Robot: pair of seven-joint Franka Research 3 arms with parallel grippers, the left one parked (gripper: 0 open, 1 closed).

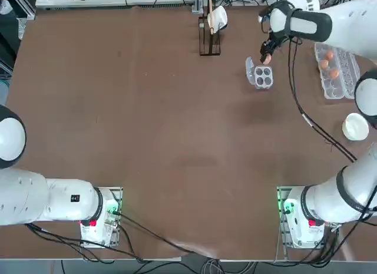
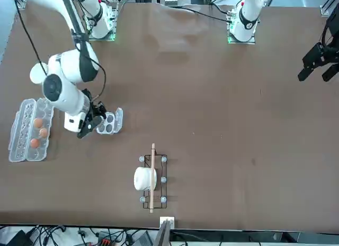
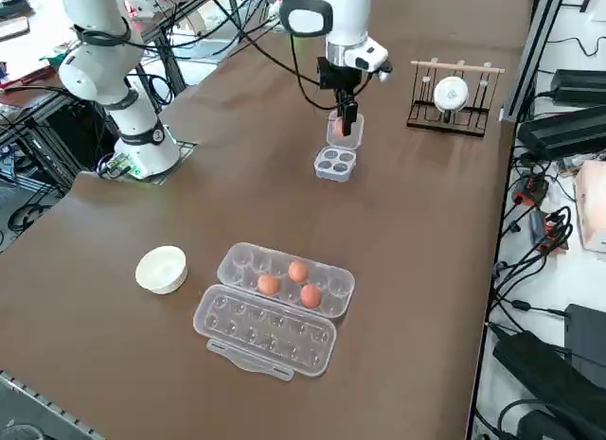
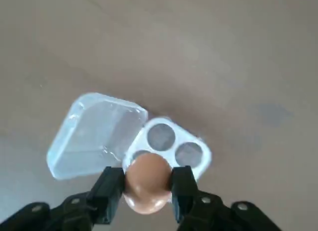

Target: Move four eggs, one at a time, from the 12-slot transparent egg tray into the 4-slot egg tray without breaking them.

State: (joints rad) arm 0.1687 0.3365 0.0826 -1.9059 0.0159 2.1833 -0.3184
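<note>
My right gripper (image 4: 147, 185) is shut on one orange-brown egg (image 4: 147, 180) and hovers just above the 4-slot egg tray (image 4: 175, 147). That tray's visible cups are empty and its lid flap (image 4: 97, 134) lies open beside it. In the top view the gripper (image 1: 266, 58) hangs at the far edge of the small tray (image 1: 262, 78). The 12-slot transparent egg tray (image 1: 340, 90) lies open at the right and holds three eggs (image 1: 328, 55) (image 1: 323, 64) (image 1: 334, 73). From the right side, the held egg (image 3: 338, 126) shows over the small tray (image 3: 335, 162).
A white round bowl (image 1: 355, 126) sits near the right edge, closer to the arm's base than the long carton. A black wire rack (image 1: 210, 41) with a white cup and a wooden stick stands at the far middle of the table.
</note>
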